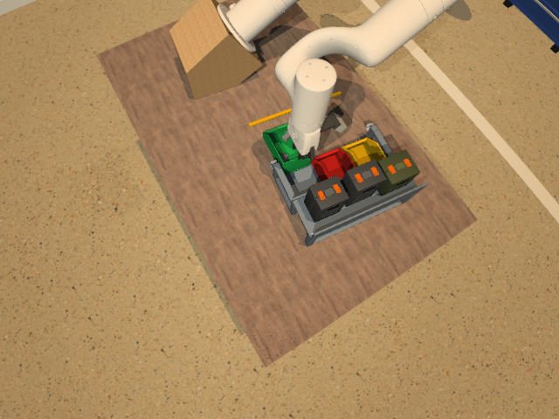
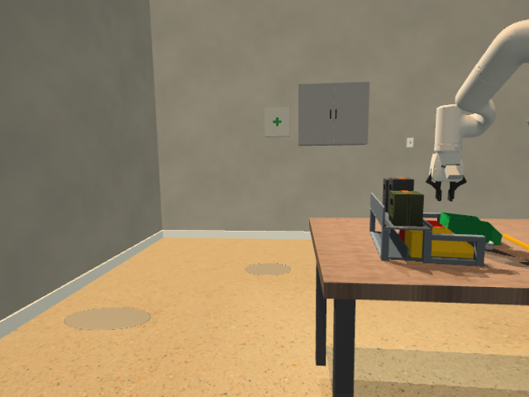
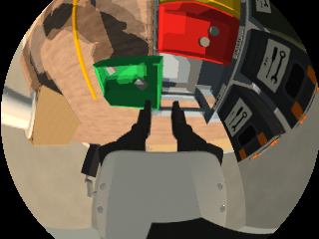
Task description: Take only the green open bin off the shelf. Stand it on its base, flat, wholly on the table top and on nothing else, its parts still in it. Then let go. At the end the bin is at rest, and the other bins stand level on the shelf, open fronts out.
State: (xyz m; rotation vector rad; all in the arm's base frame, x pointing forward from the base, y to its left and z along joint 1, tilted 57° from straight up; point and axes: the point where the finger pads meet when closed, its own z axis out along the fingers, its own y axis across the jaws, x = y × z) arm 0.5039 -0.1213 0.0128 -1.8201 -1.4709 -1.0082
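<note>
The green bin (image 1: 295, 164) (image 2: 463, 223) (image 3: 127, 96) is off its shelf place. It is tilted, its shelf-side end high at the shelf's front rail and its other end sloping down toward the table. Grey parts (image 3: 142, 84) lie in it. My gripper (image 2: 445, 198) (image 3: 161, 108) is partly open and empty, a little above the shelf-side end of the bin. The red bin (image 1: 333, 165) (image 3: 184, 30) and yellow bin (image 1: 364, 154) (image 2: 450, 248) sit side by side in the grey shelf (image 1: 361, 217) (image 2: 426, 246). The bin's contact points underneath are hidden.
Two black cases (image 1: 327, 205) (image 1: 362, 182) and an olive case (image 1: 396, 173) (image 2: 406, 209) stand on the shelf's upper level behind the bins. A yellow strip (image 1: 271, 118) (image 3: 79, 50) lies beyond the green bin. A wooden block (image 1: 221, 74) (image 3: 52, 119) stands near the arm's base.
</note>
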